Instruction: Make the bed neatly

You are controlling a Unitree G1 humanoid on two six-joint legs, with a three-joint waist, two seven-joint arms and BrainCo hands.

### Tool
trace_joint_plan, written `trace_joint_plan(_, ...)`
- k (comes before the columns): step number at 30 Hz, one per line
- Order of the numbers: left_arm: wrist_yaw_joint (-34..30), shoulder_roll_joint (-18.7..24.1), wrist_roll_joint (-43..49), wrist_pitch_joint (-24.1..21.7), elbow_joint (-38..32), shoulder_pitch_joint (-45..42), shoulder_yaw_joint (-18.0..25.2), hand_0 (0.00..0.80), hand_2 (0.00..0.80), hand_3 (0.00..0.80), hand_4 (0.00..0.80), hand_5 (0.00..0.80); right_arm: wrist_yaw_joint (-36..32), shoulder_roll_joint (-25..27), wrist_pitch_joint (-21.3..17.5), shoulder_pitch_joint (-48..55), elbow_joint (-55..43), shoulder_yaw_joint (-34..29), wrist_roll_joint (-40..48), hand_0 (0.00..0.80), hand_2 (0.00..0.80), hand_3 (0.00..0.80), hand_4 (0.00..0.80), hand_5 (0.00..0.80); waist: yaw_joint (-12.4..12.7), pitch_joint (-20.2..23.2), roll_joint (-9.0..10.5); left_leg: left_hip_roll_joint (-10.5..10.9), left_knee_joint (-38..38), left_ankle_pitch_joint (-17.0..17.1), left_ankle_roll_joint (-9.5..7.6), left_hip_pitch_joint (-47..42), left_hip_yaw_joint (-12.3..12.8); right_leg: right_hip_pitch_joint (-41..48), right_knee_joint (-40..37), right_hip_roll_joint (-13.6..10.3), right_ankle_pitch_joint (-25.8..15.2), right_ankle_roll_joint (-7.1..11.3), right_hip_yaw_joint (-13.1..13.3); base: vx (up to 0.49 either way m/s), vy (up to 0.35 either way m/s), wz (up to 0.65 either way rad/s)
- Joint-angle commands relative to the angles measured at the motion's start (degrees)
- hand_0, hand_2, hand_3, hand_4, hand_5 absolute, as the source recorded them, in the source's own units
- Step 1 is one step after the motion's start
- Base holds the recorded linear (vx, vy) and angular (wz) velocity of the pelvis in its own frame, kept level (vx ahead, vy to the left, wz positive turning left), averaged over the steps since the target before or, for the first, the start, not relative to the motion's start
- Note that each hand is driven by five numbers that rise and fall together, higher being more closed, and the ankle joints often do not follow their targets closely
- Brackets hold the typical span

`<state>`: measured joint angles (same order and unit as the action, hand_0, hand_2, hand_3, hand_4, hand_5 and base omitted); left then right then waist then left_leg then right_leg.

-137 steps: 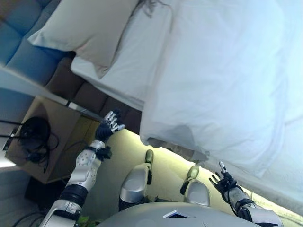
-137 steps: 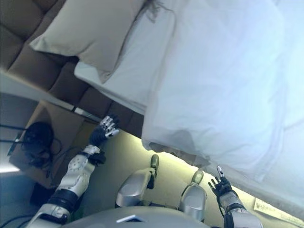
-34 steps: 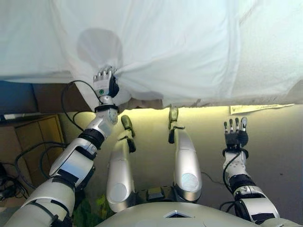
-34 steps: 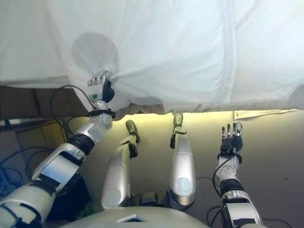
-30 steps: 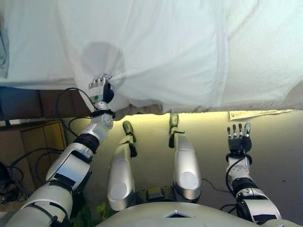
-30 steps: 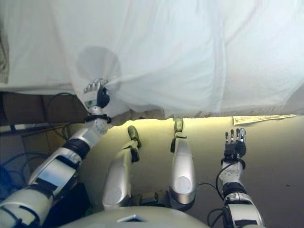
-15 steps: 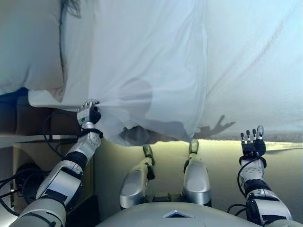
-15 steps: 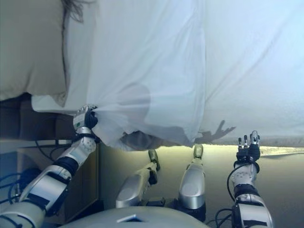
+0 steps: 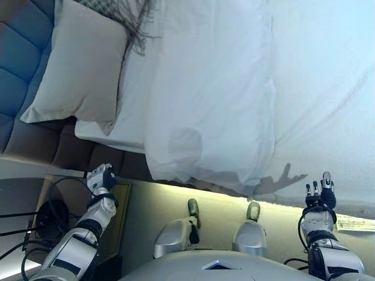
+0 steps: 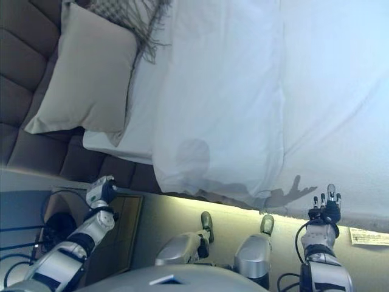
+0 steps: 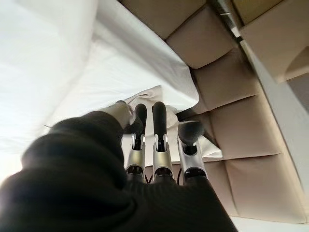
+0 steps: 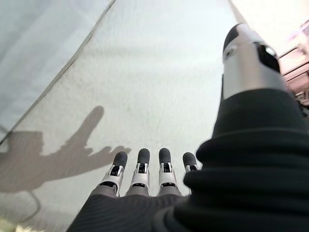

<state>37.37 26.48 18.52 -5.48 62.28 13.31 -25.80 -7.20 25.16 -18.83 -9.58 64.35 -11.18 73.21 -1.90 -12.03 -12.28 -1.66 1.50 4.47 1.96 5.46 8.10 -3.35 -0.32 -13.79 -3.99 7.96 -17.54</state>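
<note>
The white duvet lies spread over the bed, and its near edge hangs over the bed's side. A beige pillow leans on the padded headboard, with a fringed plaid cloth behind it. My left hand is off the duvet, down beside the bed's head corner. In its wrist view its fingers are loosely extended and hold nothing. My right hand is open with straight fingers, over the bed's near edge, right of the duvet and apart from it. It also shows in the right wrist view.
A wooden bedside table with a black object and cables stands left of my left arm. A lit strip runs under the bed's edge. A white paper lies on the floor at the right.
My left hand has let go of the duvet corner and drawn back. The duvet has settled flat on the bed. The camera has swung, so more of the pillow and headboard now shows.
</note>
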Motion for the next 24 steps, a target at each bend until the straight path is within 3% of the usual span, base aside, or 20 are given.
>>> trace_joint_plan(1,1.2,2.7,-0.4,-1.0,2.3,4.1,3.3,0.000,0.000,0.000,0.000,0.000,0.6,-1.5,-3.2,-0.5,1.3,-2.3,-0.5,0.000,0.000,0.000,0.000,0.000,2.2,1.8,4.33,-2.6,-3.6,-1.6,2.78,1.6,-0.4,-1.0,4.7,-5.9,1.0,3.27,1.3,0.048,-0.080,0.07)
trace_joint_plan(6,-1.2,3.1,-1.5,-6.9,-1.3,2.9,5.2,0.000,0.000,0.000,0.000,0.000,0.4,-3.6,-3.4,0.8,0.7,-2.1,-0.3,0.000,0.000,0.000,0.000,0.000,3.2,3.6,5.77,-3.1,-3.2,-1.9,2.68,0.1,-1.0,0.7,3.8,-4.9,0.8,3.19,0.8,0.037,-0.121,0.00)
trace_joint_plan(12,-12.0,2.2,-10.1,-13.2,-12.8,0.5,7.2,0.000,0.000,0.000,0.000,0.000,2.3,-6.8,-4.5,3.0,-1.4,-1.5,-1.9,0.000,0.000,0.000,0.000,0.000,5.2,6.9,8.08,-3.8,-1.1,-1.6,2.47,-2.4,-2.0,3.3,1.9,-3.0,0.5,3.04,-0.3,0.035,-0.164,0.02)
trace_joint_plan(16,-18.8,1.1,-16.9,-13.7,-20.1,-1.6,8.6,0.000,0.000,0.000,0.000,0.000,6.3,-7.8,-5.5,3.7,-4.1,0.0,-6.6,0.000,0.000,0.000,0.000,0.000,6.3,8.4,9.22,-4.4,0.7,-0.7,2.46,-3.8,-2.4,4.9,0.5,-1.6,0.1,2.84,-0.9,0.024,-0.163,0.08)
trace_joint_plan(24,-32.9,-1.9,-36.8,-13.4,-30.2,-6.4,13.6,0.000,0.000,0.000,0.000,0.000,11.9,-9.9,-3.5,4.9,-11.8,4.1,-15.1,0.000,0.000,0.000,0.000,0.000,7.7,10.1,11.53,-4.8,2.9,0.0,2.35,-5.9,-2.2,6.8,-1.2,0.8,-0.3,2.11,-1.0,0.013,-0.119,0.02)
